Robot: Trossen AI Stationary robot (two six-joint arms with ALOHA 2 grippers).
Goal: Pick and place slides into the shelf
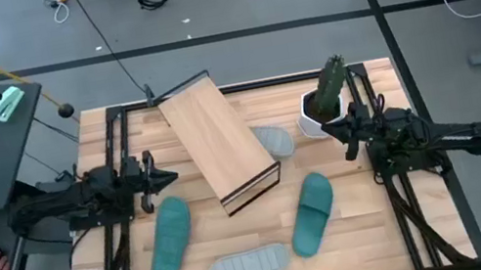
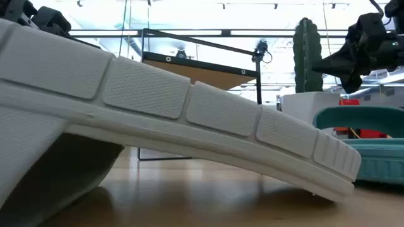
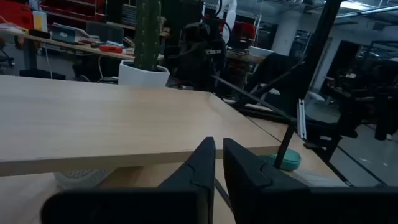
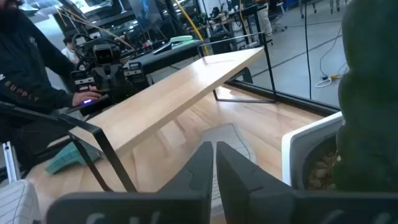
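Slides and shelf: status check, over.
Left gripper shut, empty, at shelf's left side. Right gripper shut, empty, by potted cactus. Four slides on table, none shelved: teal, teal, grey, grey part-hidden under shelf.

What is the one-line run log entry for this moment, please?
left pincer: shut, empty | right pincer: shut, empty | slides: four on table | shelf: empty
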